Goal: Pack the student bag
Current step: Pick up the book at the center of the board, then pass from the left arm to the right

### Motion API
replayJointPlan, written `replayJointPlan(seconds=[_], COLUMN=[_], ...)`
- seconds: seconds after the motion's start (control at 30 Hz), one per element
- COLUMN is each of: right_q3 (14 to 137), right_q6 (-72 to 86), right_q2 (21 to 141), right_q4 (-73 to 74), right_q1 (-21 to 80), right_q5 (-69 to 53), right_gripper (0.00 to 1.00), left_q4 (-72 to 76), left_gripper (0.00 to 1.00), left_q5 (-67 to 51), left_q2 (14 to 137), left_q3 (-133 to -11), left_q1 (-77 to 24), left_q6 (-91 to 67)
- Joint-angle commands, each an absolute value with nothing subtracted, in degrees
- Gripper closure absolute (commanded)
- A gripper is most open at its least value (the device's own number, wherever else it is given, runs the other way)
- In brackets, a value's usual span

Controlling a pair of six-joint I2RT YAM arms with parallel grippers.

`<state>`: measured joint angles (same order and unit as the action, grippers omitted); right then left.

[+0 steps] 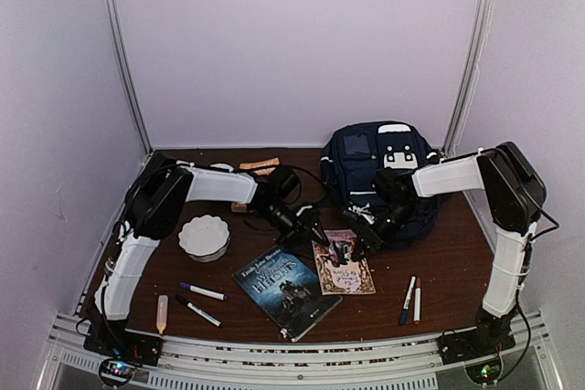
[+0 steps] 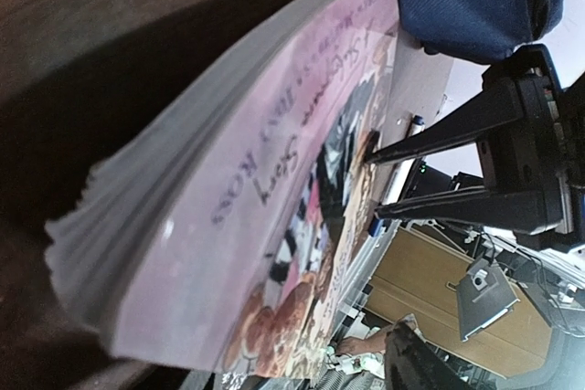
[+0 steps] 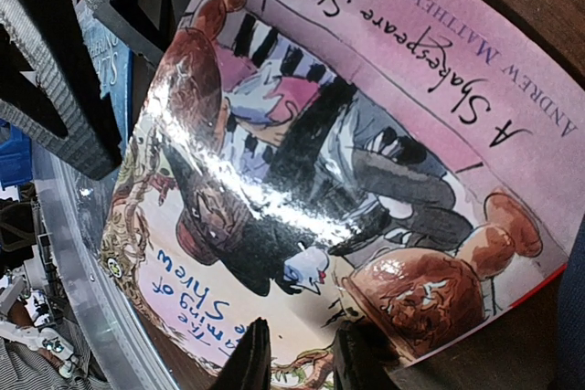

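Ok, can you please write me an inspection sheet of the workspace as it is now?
Surface: dark wooden table, no spills seen.
Job's things: student bag stands at the back right.
Clutter: pink book, dark book, markers, pens and white dish lie loose.
Grippers: left gripper open at the pink book's corner; right gripper over the same book, jaws slightly apart, holding nothing.
Cables: black cable loops by the left arm's wrist.
Surroundings: white walls; a cardboard box, equipment and a person's arm seen beyond the table.
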<state>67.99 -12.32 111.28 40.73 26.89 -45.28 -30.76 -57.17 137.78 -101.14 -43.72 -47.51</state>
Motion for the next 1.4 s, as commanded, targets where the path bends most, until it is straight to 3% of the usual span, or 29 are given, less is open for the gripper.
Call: replayJointPlan(seconds=[0.0,0.57,0.9,1.07,1.23,1.37], right_q3=[67.21,67.24,67.21,68.37,71.62,74.20], right_q6=[-12.05,-11.97,-11.91,-13.54,-17.59,-19.52], right_q2=[114.05,114.26,114.11,110.76,102.95,97.85], right_q4=[39.42,39.33,39.25,41.14,46.55,49.04], right_q1=[26.42,26.24,26.28,25.69,22.75,20.48], right_q5=[-41.35,-41.49,-41.46,-44.02,-50.53,-52.09], right_gripper=[0.75,0.75,0.75,0.72,0.55,0.47], left_q4=[-26.53,-15.02,-14.84,-14.07,-18.78,-25.81], left_gripper=[0.38,0.70,1.00,1.00,1.00,1.00], left_q5=[-57.27,-54.17,-52.12,-52.18,-52.86,-52.43], left_q2=[141.05,135.45,132.41,129.44,124.15,120.37], left_q3=[-100.79,-96.56,-94.22,-92.88,-92.76,-95.13], left_q1=[-44.13,-42.10,-41.80,-40.95,-40.35,-40.39], left_q6=[-49.96,-50.78,-49.21,-46.72,-38.83,-30.11])
